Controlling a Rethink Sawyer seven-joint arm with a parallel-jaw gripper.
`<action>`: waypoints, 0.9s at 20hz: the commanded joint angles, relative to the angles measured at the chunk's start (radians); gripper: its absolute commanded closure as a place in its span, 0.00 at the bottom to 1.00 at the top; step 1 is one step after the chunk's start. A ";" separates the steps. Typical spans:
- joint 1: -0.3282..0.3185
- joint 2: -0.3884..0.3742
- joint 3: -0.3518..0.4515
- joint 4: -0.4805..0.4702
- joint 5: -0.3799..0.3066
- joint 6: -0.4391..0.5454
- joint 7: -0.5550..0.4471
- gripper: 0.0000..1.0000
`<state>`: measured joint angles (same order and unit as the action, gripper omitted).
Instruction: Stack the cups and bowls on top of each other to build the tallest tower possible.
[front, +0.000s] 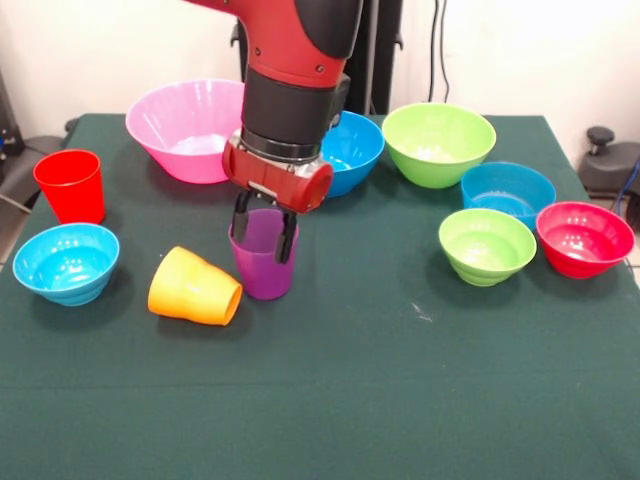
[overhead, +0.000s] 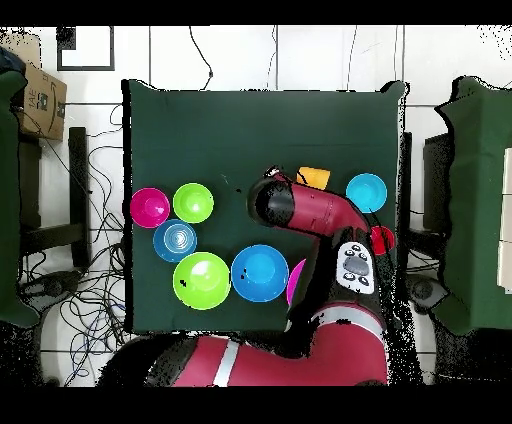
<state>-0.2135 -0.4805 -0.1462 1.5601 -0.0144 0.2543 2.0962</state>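
The surface (front: 400, 380) is covered in dark green cloth. On it sit a big pink bowl (front: 185, 128), a blue bowl (front: 355, 150), a lime green bowl (front: 438, 143), a small blue bowl (front: 508, 190), a small lime bowl (front: 487, 245), a red bowl (front: 585, 238) and a light blue bowl (front: 66, 262). The cups are red (front: 70, 185), orange (front: 195, 287) and purple (front: 264, 260). The arm (front: 295, 60) is red and black, its claw (front: 264, 232) black.

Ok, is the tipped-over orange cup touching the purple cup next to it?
Touching. In the front view the rim of the orange cup, lying on its side, meets the upright purple cup; overhead, the arm hides the purple one.
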 joint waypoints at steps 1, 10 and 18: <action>-0.015 -0.016 0.152 0.056 -0.038 0.067 -0.002 0.00; -0.017 -0.039 0.165 0.048 -0.028 0.099 0.004 0.00; 0.046 -0.070 0.123 -0.002 -0.010 0.186 0.031 0.00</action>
<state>-0.2137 -0.5386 -0.0996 1.5640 -0.0155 0.2797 2.0962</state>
